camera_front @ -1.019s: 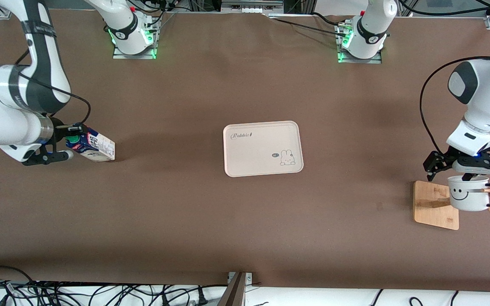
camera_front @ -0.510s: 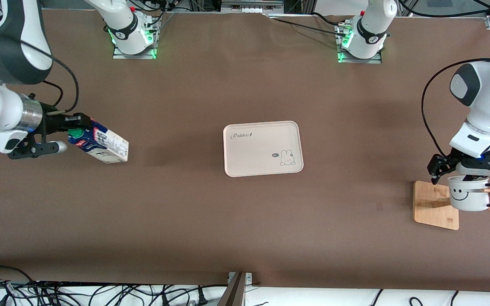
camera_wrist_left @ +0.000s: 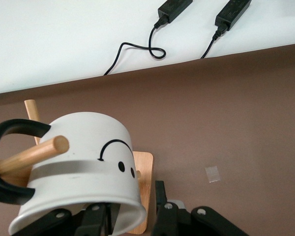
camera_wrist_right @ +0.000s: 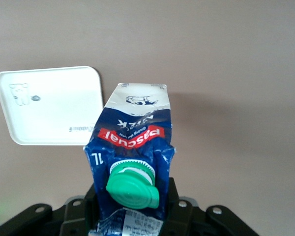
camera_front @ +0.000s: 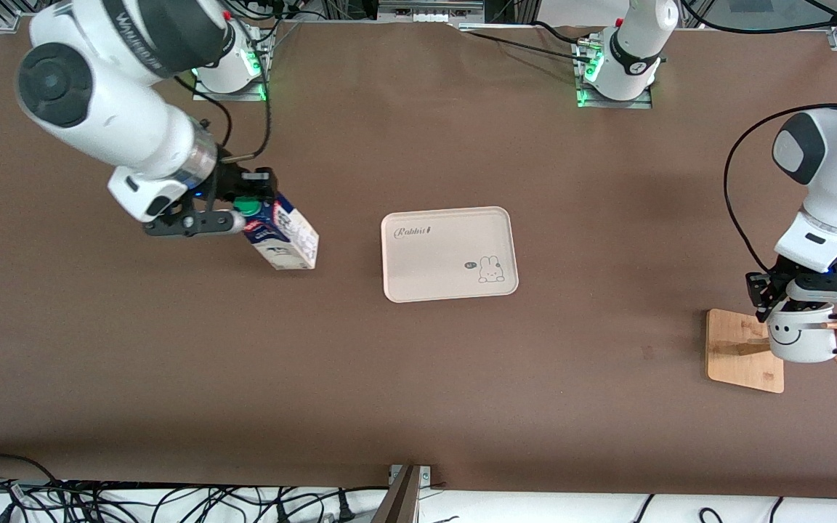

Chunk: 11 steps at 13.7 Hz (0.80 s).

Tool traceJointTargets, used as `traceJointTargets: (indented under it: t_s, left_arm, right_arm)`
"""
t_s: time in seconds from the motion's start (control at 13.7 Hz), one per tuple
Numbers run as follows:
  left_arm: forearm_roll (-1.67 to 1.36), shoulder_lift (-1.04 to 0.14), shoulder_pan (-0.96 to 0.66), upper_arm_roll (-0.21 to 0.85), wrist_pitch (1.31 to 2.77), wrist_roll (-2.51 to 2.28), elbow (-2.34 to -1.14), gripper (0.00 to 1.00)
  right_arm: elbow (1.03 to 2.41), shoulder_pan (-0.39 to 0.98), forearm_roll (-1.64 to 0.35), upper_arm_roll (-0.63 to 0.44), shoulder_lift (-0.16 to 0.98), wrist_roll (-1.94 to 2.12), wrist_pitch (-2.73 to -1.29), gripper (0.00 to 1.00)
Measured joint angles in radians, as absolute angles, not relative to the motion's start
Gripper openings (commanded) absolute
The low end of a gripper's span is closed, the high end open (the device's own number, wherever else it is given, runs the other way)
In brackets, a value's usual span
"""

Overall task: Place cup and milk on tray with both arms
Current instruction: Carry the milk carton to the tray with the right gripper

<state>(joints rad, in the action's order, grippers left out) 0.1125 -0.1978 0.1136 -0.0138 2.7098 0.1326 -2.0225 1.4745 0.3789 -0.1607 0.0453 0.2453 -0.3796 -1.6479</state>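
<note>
The milk [camera_front: 284, 236], a blue and white carton with a green cap [camera_wrist_right: 132, 187], hangs tilted over the bare table. My right gripper [camera_front: 248, 211] is shut on its top, one finger on each side of the carton [camera_wrist_right: 132, 201]. The cream tray [camera_front: 450, 253] lies flat mid-table, beside the carton toward the left arm's end, and shows in the right wrist view too [camera_wrist_right: 49, 105]. The white smiley cup [camera_front: 796, 340] hangs on its side by its black handle from a wooden peg [camera_wrist_left: 34, 155]. My left gripper [camera_wrist_left: 131, 199] straddles the cup's rim [camera_wrist_left: 83, 167], open, with a gap at the outer finger.
A bamboo base board [camera_front: 742, 349] carries the peg stand under the cup, near the left arm's end of the table. Cables and two black adapters [camera_wrist_left: 174, 7] lie on the white surface past the table edge. A small tape patch [camera_wrist_left: 212, 173] marks the table.
My right arm has lifted the milk and carried it toward the tray. My left gripper has come down a little onto the cup's rim and its fingers have narrowed.
</note>
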Motion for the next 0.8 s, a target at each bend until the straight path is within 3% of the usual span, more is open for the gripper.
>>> traceJointTargets:
  t_s: [0.15, 0.22, 0.58, 0.8]
  left_arm:
    - [0.113, -0.198, 0.119, -0.014, 2.710, 0.133, -2.021, 0.12]
    - [0.113, -0.198, 0.119, -0.014, 2.710, 0.133, -2.021, 0.02]
    - [0.113, -0.198, 0.120, -0.013, 2.710, 0.131, -2.019, 0.00]
    - [0.113, -0.198, 0.120, -0.012, 2.710, 0.129, -2.017, 0.00]
  right_arm:
    - [1.472, 0.439, -0.161, 0.047, 0.253, -0.390, -1.686, 0.53]
    - [1.463, 0.468, -0.161, 0.047, 0.265, -0.390, -1.687, 0.53]
    - [1.355, 0.593, -0.157, 0.048, 0.404, -0.389, -1.649, 0.51]
    - [1.255, 0.604, -0.158, 0.047, 0.494, -0.389, -1.550, 0.50]
